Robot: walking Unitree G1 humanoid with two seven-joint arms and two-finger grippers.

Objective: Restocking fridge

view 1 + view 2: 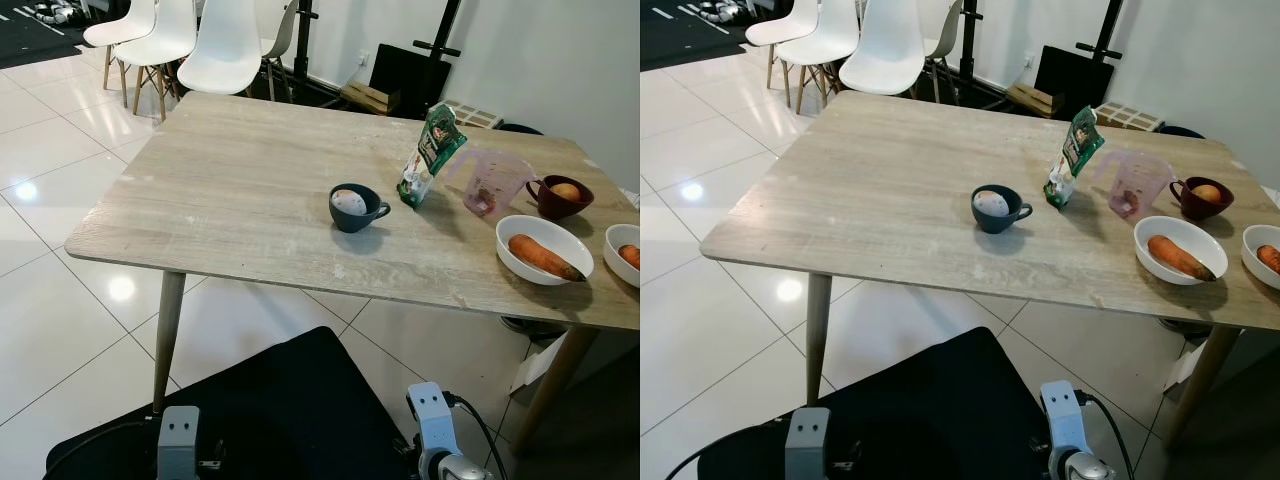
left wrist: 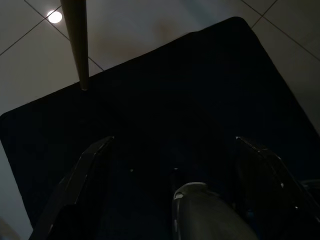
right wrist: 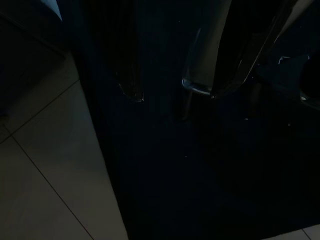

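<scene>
Left gripper (image 2: 172, 150): hangs low over black mat (image 1: 290, 400), fingers spread wide, nothing held. Right gripper (image 3: 175, 90): idle in the dark, finger gap unreadable.

Food sits well ahead on wooden table (image 1: 230, 190): dark blue cup (image 1: 355, 208) with egg, green pouch (image 1: 432, 152), carrot bowl (image 1: 543, 248).

Judgement: step closer first, reach for cup by body, keep level.

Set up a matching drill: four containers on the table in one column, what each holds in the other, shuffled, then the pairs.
Containers:
1. dark blue cup
2. maroon cup
3. white bowl
4. clear pink measuring jug

Contents:
A. a carrot
B. a pale egg
C. a small dark red item at the bottom
D. a yellowish round item

Pairs: 1-B, 2-D, 3-A, 4-C
</scene>
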